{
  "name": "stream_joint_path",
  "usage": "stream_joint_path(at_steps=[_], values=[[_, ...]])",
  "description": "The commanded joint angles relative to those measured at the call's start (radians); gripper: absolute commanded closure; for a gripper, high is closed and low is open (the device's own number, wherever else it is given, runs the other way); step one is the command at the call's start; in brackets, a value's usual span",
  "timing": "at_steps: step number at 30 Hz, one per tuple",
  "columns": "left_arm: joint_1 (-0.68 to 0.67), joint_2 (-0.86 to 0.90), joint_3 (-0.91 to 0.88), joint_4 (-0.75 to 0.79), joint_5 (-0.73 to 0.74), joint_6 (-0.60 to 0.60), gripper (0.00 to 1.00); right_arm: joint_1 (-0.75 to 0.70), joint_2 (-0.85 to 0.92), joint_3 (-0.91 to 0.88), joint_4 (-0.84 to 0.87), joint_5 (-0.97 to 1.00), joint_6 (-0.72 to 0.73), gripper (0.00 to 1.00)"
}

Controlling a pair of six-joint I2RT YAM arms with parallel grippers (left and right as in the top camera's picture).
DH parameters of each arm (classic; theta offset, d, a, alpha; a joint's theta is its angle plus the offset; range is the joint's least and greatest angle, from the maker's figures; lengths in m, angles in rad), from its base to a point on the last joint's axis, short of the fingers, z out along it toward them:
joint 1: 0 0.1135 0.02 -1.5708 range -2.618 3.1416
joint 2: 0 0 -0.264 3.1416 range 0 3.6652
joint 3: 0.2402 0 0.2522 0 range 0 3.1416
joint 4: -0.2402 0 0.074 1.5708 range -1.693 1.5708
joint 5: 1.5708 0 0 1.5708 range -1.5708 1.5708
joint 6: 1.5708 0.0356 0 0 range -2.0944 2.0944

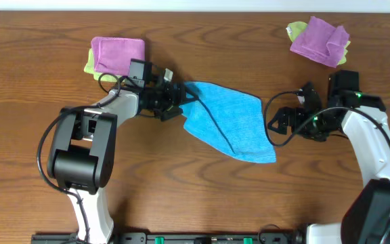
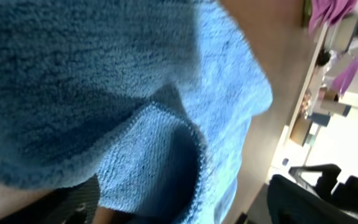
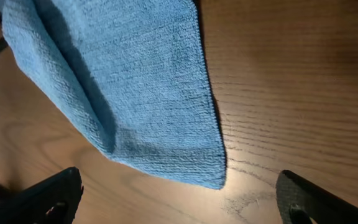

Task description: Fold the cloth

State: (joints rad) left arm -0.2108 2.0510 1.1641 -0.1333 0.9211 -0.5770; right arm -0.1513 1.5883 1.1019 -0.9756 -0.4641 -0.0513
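Observation:
The sky-blue cloth (image 1: 227, 120) lies partly spread in the middle of the table, with a crease running across it. My left gripper (image 1: 179, 102) is open at the cloth's left corner; the left wrist view is filled with blue terry (image 2: 135, 93) bunched over the fingers. My right gripper (image 1: 274, 122) is open and empty, just right of the cloth's right edge. In the right wrist view the cloth's corner (image 3: 166, 124) lies on the wood ahead of the two spread fingers (image 3: 179, 202), apart from them.
A purple cloth on a yellow-green one (image 1: 117, 55) lies at the back left, just behind my left arm. Another purple and yellow-green pile (image 1: 319, 41) lies at the back right. Bare wood table (image 1: 202, 196) extends in front of the cloth.

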Motion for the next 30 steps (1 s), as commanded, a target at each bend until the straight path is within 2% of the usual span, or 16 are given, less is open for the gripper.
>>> stream_joint_path(at_steps=[1, 13, 22, 30], values=[[-0.001, 0.004, -0.02, -0.063, -0.011, 0.087, 0.15, 0.009, -0.011, -0.008, -0.001, -0.018, 0.005, 0.01], [-0.001, -0.116, -0.02, -0.157, -0.034, 0.129, 0.16, 0.009, -0.011, -0.008, -0.001, -0.018, 0.005, 0.01], [-0.026, -0.121, -0.021, -0.261, -0.043, 0.187, 0.16, 0.009, -0.011, -0.008, 0.0, -0.018, 0.004, 0.01], [-0.093, -0.121, -0.021, -0.255, -0.112, 0.192, 0.16, 0.009, -0.011, -0.008, 0.0, -0.018, 0.004, 0.01]])
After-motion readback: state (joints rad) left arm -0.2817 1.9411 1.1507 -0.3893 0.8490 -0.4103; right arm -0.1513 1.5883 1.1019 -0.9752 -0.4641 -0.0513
